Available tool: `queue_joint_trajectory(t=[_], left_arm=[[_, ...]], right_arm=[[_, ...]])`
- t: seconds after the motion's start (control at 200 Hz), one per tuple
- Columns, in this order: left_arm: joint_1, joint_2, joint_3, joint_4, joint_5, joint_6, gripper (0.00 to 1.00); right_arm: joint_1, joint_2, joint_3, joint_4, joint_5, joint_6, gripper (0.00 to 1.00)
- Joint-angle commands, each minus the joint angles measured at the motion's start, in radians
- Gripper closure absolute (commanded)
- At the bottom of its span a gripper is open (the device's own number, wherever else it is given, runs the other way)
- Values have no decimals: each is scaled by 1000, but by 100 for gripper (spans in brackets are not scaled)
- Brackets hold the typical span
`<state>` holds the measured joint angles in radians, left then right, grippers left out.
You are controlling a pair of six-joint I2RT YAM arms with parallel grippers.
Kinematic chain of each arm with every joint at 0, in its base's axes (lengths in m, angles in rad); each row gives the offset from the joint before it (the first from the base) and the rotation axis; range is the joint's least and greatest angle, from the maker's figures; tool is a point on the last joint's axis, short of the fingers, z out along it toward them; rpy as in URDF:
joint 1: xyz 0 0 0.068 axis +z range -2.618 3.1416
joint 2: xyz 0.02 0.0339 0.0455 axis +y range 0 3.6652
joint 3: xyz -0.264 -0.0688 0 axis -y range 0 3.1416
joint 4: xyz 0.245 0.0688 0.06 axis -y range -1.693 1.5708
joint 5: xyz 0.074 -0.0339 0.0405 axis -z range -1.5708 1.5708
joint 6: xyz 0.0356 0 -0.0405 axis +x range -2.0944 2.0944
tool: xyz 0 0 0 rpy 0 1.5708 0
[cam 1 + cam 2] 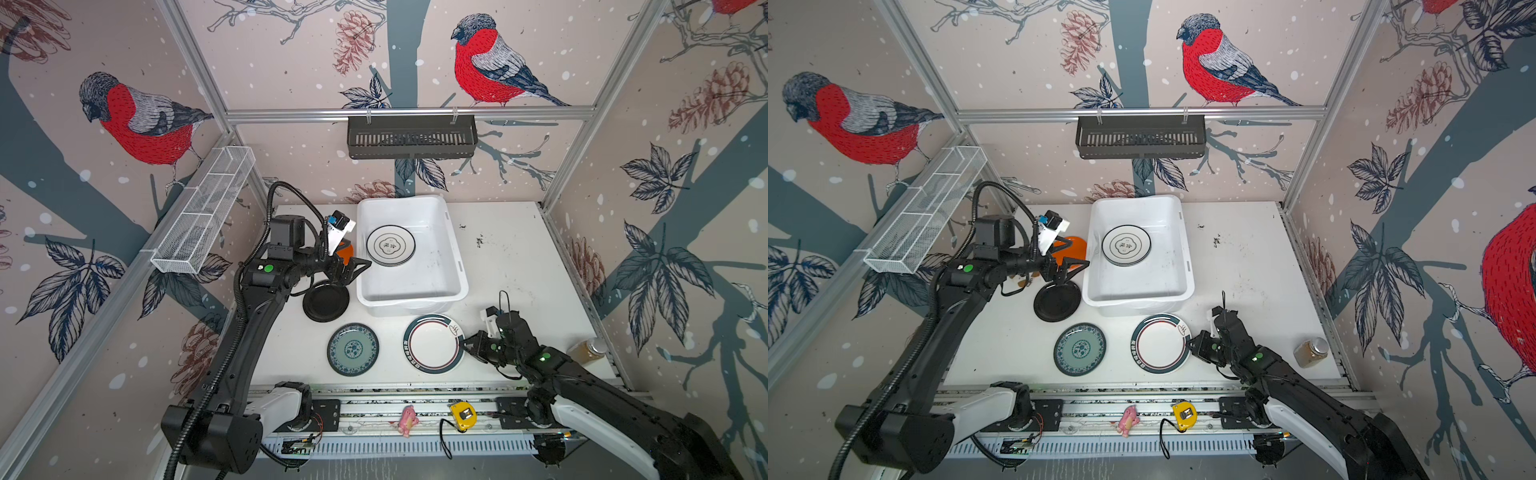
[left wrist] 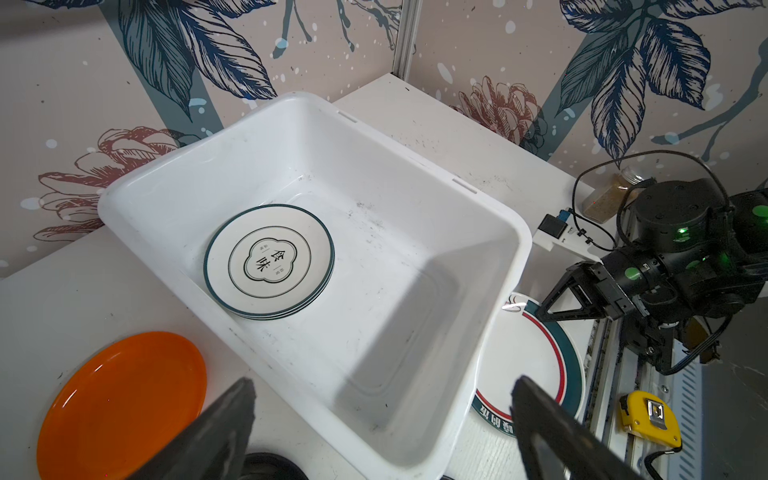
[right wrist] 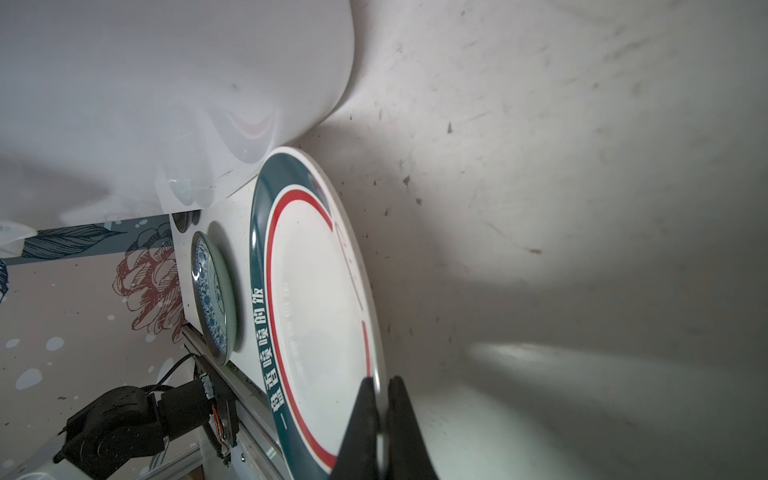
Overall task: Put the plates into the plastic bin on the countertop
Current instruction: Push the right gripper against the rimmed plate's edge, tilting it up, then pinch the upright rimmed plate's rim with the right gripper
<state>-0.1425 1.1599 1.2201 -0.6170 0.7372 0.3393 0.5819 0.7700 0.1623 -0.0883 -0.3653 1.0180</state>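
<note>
**Right jaws pinch banded plate's rim**

The right jaws are clamped on the right edge of the glossy white plate with a teal-and-red band (image 1: 432,349). It sits at lower centre on the speckled bench (image 1: 519,257), just below the smooth white plastic bin (image 1: 432,274). Ringed plates (image 1: 390,245) lie stacked inside the bin. The left jaws gape wide, left of the bin.

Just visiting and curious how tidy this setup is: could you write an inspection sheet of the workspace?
Surface: white countertop, scuffed.
Job's things: plastic bin holds stacked white ringed plates; orange plate, black plate, teal floral plate, banded plate outside.
Clutter: spice jar; tape measure, pink toy on front rail.
Grippers: left gripper open beside bin; right gripper shut on banded plate's rim.
Cables: corrugated hose, left arm.
Surroundings: bird wallpaper, black slotted basket, wire-mesh tray.
</note>
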Motion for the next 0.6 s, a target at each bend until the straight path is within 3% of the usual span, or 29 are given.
queue_joint_trajectory(t=[0.0, 0.595], left_arm=[[0, -4, 7, 27, 14, -2, 5], [0, 9, 14, 72, 29, -58, 5]], right_arm=[[-3, -14, 14, -75, 19, -27, 97], [-39, -67, 72, -136, -85, -67, 98]])
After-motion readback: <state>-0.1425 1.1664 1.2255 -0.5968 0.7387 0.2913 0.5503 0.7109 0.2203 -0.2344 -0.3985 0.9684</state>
